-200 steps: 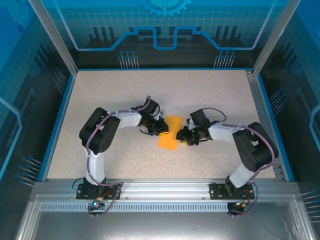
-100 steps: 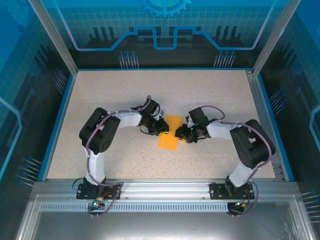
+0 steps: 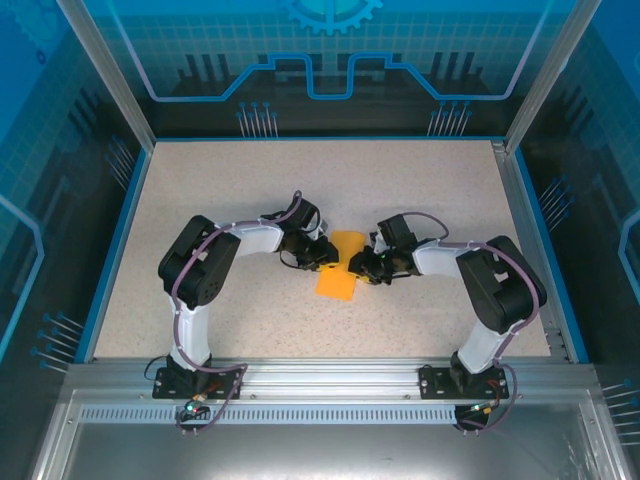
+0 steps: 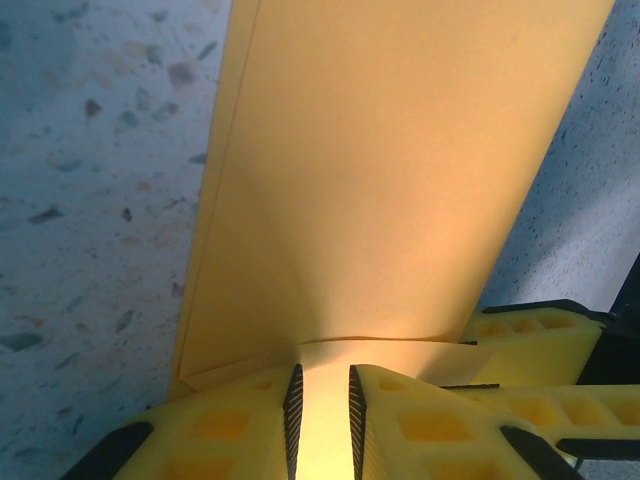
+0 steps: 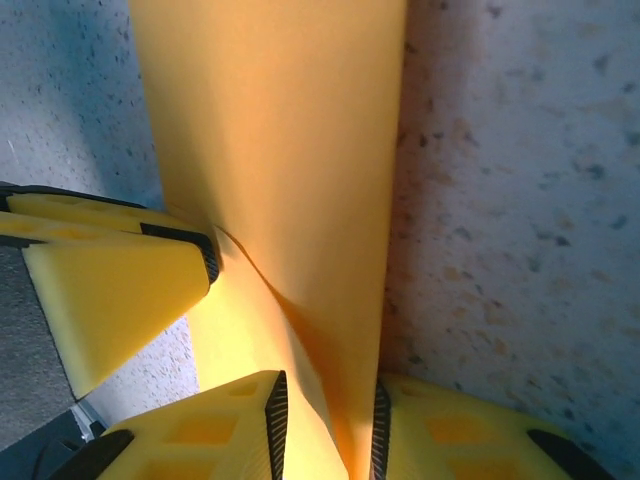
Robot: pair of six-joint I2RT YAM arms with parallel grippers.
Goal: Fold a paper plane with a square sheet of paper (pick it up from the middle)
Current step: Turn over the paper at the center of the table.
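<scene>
top external: left gripper (image 3: 326, 257) and right gripper (image 3: 361, 266) are at the folded orange sheet of paper (image 3: 336, 283) from opposite sides, jaws partly open.

From above, the side edges of the folded orange sheet (image 3: 336, 285) are covered by the left tool (image 3: 328, 258) and the right tool (image 3: 359, 267) (their fingertips are too small to be made out). In both wrist views the sheet is cut off by the upper border.
</scene>
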